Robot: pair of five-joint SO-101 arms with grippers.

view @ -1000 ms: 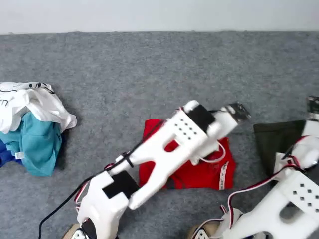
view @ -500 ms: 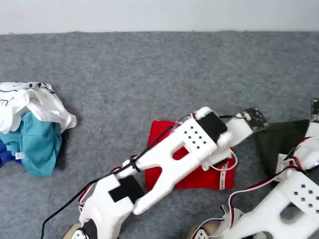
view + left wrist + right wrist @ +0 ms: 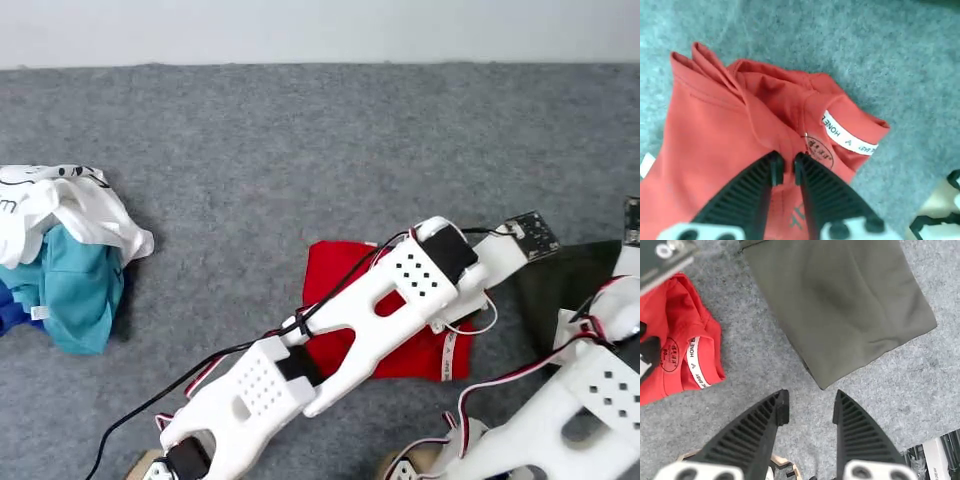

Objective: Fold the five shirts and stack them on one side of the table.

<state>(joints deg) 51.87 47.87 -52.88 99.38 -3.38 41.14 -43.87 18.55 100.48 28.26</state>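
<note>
Your left gripper (image 3: 785, 167) is almost closed, 1 thin slit between its jaws, over the red shirt (image 3: 715, 130) near the tabletop's front edge. It sits beside the shirt's white printed neck label (image 3: 847, 137). It pinches cloth. Your right gripper (image 3: 810, 410) gapes empty by the dark green shirt (image 3: 840, 305) at the right edge.

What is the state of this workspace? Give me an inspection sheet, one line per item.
Surface: grey felt-like table top.
Job's things: red shirt folded mid-table; dark green shirt folded beside it; white shirt, teal shirt and blue shirt heaped unfolded at the left side.
Clutter: clear packet of black items at the table's edge.
Grippers: left pincer pinched on the red shirt's fabric; right pincer open above bare surface by the green shirt's corner.
Cables: black cable; red-white wires.
Surroundings: white wall.
</note>
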